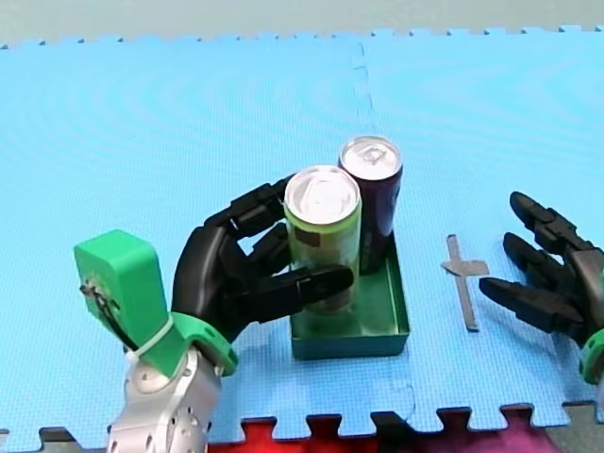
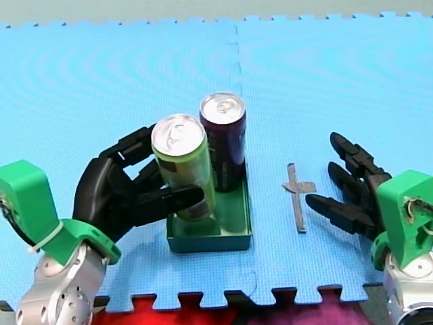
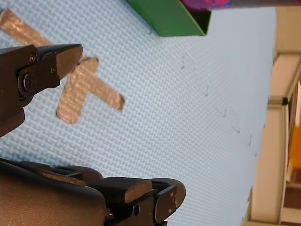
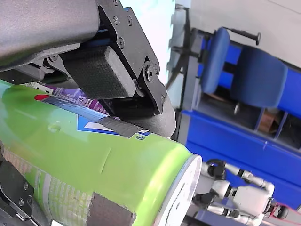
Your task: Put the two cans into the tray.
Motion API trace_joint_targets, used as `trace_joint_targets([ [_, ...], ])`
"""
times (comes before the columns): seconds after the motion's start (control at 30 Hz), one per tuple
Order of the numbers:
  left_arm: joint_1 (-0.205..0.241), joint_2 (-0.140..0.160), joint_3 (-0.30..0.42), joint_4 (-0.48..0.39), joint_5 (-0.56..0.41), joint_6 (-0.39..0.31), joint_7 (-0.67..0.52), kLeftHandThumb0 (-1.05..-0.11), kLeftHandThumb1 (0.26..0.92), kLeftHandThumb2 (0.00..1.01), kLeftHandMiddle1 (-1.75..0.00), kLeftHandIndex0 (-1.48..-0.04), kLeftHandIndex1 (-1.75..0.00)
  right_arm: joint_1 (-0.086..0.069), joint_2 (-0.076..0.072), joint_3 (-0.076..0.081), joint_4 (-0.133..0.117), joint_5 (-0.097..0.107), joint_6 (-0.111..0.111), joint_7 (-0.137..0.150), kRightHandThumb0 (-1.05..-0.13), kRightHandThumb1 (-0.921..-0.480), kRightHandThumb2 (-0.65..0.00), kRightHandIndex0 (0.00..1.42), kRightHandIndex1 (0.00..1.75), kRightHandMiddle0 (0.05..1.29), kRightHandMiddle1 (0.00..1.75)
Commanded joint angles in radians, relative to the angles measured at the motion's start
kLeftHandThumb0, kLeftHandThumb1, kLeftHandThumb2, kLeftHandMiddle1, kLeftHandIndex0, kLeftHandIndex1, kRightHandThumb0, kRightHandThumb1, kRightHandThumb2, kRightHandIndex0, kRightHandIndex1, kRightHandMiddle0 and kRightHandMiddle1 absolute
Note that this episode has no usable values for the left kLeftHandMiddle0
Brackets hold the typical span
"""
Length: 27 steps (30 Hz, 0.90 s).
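Observation:
A green can is held slightly tilted over the front half of the small green tray. My left hand is wrapped around it, thumb across its front and fingers behind; the second wrist view shows the same green can between the fingers. A dark purple can stands upright in the tray right behind the green one, touching it or nearly so. My right hand hovers over the mat to the right of the tray, holding nothing.
A grey tape cross is stuck on the blue foam mat between the tray and my right hand, and appears as a tape cross in the first wrist view. The mat's jigsaw front edge lies just before the tray.

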<state>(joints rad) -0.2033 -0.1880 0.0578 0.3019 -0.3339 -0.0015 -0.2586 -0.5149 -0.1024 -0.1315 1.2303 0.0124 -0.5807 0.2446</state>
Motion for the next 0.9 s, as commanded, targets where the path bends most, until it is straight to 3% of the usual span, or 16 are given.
trace_joint_targets([
  [0.0, -0.008, 0.001, 0.003, 0.001, -0.001, 0.002, 0.003, -0.391, 0.747, 0.0, 0.0, -1.27, 0.0, 0.005, -0.005, 0.0, 0.005, -0.001, 0.013, 0.0, -0.944, -0.797, 0.0, 0.36, 0.0, 0.3, 0.0],
  [0.87, -0.021, 0.003, -0.016, 0.031, 0.016, 0.015, -0.03, -0.383, 0.752, 0.0, 0.0, -1.26, 0.0, 0.004, -0.003, 0.004, 0.011, -0.008, 0.01, -0.015, -0.952, -0.79, -0.001, 0.37, 0.0, 0.3, 0.0],
])
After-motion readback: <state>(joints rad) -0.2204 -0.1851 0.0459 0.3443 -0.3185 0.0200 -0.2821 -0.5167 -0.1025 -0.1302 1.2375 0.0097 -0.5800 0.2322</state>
